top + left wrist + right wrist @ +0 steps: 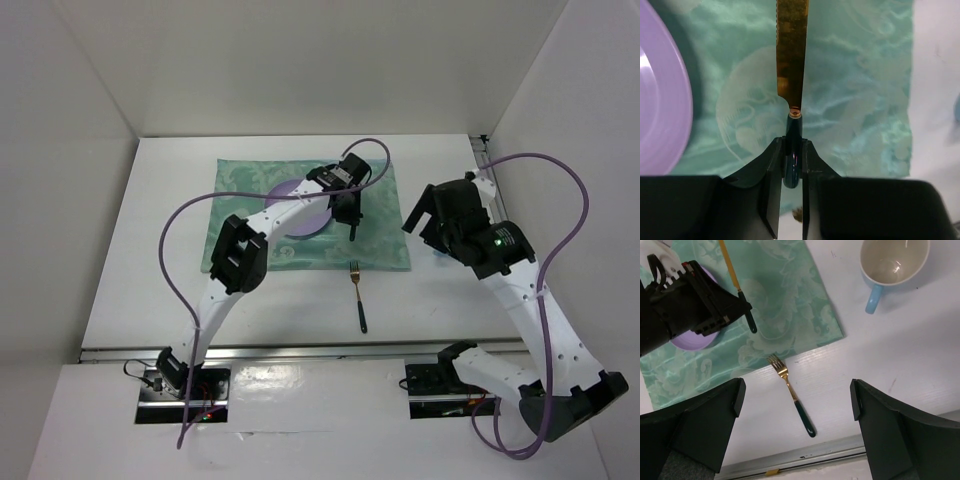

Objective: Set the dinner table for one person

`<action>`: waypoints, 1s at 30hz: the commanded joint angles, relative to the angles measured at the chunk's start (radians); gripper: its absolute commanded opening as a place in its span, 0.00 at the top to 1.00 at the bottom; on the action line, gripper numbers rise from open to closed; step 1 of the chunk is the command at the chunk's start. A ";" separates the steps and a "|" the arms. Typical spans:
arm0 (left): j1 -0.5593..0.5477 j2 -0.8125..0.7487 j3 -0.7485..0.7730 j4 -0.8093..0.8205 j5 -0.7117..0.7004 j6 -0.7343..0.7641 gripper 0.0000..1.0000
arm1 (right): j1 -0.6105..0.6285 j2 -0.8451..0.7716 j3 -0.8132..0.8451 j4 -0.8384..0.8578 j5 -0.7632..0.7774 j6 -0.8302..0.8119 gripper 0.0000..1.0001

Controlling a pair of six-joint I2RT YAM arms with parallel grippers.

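The white dinner table (150, 260) carries a teal patterned mat (380, 250) with a purple plate (310, 226) on it. My left gripper (349, 215) is over the mat just right of the plate. It is shut on the dark green handle of a gold-bladed knife (791, 60), whose blade points away over the mat (855, 75). A gold fork with a dark green handle (357, 295) lies on the table in front of the mat. My right gripper (420, 215) is open and empty, above the table right of the mat; the fork (803, 415) shows between its fingers.
A cream cup with a blue handle (892, 260) stands on the table right of the mat, mostly hidden by the right arm in the top view. A metal rail (300, 352) runs along the table's near edge. White walls enclose the sides and back.
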 commanded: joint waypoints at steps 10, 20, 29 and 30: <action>0.039 0.113 0.051 0.122 0.058 -0.033 1.00 | -0.006 0.019 -0.027 -0.058 0.016 0.031 0.01; 0.039 0.096 0.000 0.133 0.058 -0.053 0.68 | -0.006 0.028 -0.009 -0.068 0.006 0.031 0.00; 0.002 -0.056 -0.009 0.122 -0.011 -0.021 0.40 | -0.006 -0.001 0.034 -0.097 -0.003 0.031 0.00; -0.015 -0.077 -0.020 0.107 -0.022 -0.021 0.40 | -0.006 -0.001 0.034 -0.107 -0.003 0.031 0.00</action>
